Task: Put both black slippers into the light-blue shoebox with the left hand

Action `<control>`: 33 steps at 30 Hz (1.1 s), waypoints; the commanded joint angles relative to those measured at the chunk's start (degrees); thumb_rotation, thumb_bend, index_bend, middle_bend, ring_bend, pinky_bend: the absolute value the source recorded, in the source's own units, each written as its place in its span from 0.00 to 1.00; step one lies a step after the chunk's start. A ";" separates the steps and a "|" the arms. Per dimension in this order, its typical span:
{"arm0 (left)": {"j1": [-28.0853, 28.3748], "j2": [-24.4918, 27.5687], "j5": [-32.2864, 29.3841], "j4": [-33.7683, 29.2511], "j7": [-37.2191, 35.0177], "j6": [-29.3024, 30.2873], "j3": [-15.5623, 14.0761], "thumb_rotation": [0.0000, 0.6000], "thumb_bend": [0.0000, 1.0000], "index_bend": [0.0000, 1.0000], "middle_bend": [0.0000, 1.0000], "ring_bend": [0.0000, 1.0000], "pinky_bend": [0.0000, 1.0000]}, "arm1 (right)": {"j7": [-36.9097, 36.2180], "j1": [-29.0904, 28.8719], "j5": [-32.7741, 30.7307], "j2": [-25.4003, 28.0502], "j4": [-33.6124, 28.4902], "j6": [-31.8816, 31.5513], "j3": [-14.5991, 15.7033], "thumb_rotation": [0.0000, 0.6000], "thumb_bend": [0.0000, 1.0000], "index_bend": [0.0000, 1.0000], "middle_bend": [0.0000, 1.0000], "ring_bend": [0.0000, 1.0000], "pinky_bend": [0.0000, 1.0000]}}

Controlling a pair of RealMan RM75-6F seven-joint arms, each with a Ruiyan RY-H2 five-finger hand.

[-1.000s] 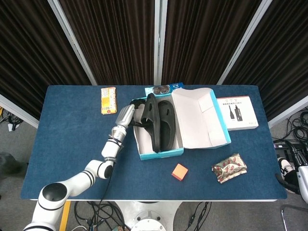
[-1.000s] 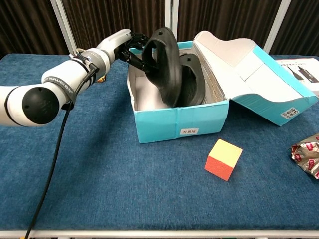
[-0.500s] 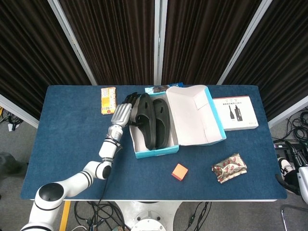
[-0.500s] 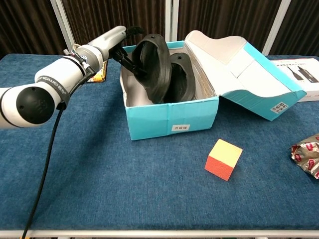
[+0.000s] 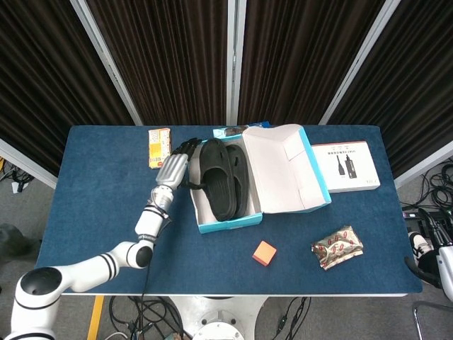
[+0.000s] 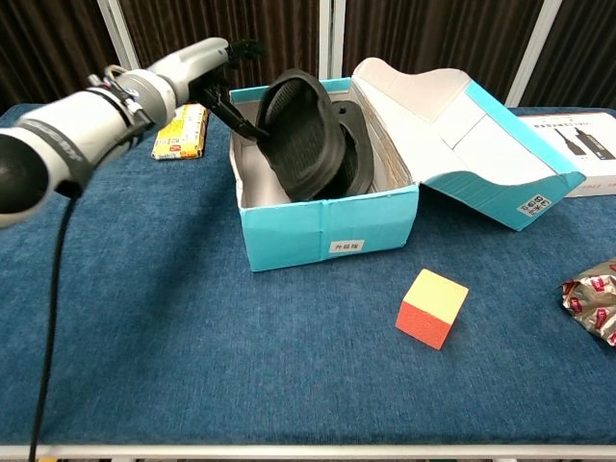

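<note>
The light-blue shoebox (image 5: 228,226) (image 6: 327,229) stands mid-table with its lid (image 5: 284,170) (image 6: 462,125) thrown open to the right. Both black slippers are inside. The nearer slipper (image 5: 216,178) (image 6: 298,135) leans tilted against the left wall, and the second slipper (image 5: 238,166) (image 6: 358,144) lies behind it. My left hand (image 5: 173,167) (image 6: 197,65) hovers just left of the box with its fingers (image 6: 241,45) spread, and one dark finger reaches down to the leaning slipper's rim. My right hand (image 5: 419,263) is a small dark shape off the table's right edge, too small to read.
A yellow-orange packet (image 5: 160,147) (image 6: 179,132) lies behind the left hand. An orange cube (image 5: 264,252) (image 6: 431,307) sits in front of the box, with a crumpled wrapper (image 5: 337,246) (image 6: 592,294) to the right. A white product box (image 5: 347,166) lies at the back right.
The left hand has opened wider but still touches the leaning slipper, and has moved slightly to the left. The slipper has settled lower in the box, which slid slightly left.
</note>
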State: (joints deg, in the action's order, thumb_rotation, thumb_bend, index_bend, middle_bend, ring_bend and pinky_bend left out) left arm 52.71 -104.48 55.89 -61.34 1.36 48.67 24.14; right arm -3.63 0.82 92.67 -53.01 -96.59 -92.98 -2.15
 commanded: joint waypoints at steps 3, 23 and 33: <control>-2.97 7.01 -2.82 -8.16 3.24 -0.75 -1.00 1.00 0.00 0.03 0.00 0.00 0.13 | -0.16 -0.01 -0.02 -0.16 0.17 0.12 0.05 1.00 0.10 0.06 0.18 0.00 0.06; 2.94 16.42 18.38 -20.03 -8.70 -3.53 -1.69 0.96 0.65 0.33 0.28 0.08 0.16 | -0.16 -0.16 0.28 -0.40 0.44 0.22 0.14 1.00 0.10 0.06 0.18 0.00 0.06; 12.23 12.06 15.46 -13.97 -3.00 -11.95 -3.16 0.74 0.66 0.33 0.28 0.08 0.13 | -0.81 -0.05 -0.32 -0.51 0.99 0.51 0.19 1.00 0.10 0.06 0.18 0.00 0.06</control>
State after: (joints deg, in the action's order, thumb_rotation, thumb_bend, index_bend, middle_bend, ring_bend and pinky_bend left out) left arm 63.66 -91.43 72.31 -76.55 -3.00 37.75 21.31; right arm -4.43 0.78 92.36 -53.53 -95.61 -92.48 -1.96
